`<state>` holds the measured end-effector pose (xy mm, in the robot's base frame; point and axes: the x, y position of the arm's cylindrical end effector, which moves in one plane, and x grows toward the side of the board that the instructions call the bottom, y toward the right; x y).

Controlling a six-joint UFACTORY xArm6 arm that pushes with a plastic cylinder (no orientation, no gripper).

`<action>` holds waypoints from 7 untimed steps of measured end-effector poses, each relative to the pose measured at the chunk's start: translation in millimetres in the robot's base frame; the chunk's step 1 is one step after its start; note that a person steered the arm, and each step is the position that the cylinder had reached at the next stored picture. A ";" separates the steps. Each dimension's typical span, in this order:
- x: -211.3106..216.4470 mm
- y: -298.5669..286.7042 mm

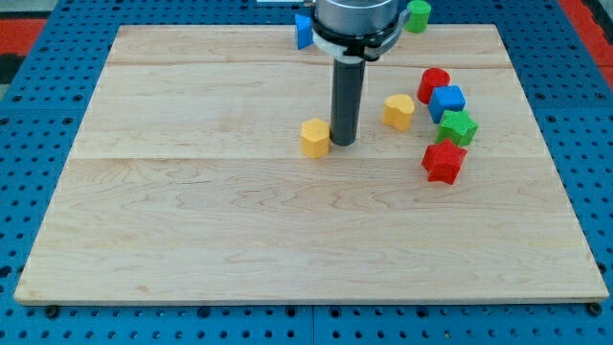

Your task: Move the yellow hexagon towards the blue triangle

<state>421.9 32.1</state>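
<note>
- Resting on the wooden worktop (192, 240), my tip (344, 143) is seen at the lower end of the dark rod, just to the view's right of the yellow hexagon (314, 137), touching it or very nearly so.
- No hand is carried by the arm (only the straight rod), so nothing is gripped.
- The blue triangle (304, 31) is placed at the view's top edge of the worktop, partly hidden behind the arm's housing, well apart from the yellow hexagon.
- A yellow heart-like block (399, 111) is found to the view's right of the rod.
- Clustered further right are a red cylinder (433, 82), a blue cube (447, 102), a green star (458, 126) and a red star (443, 160), each close beside the next.
- A green block (418, 14) is seen at the view's top, its shape not made out.
</note>
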 end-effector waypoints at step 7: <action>-51.8 -155.3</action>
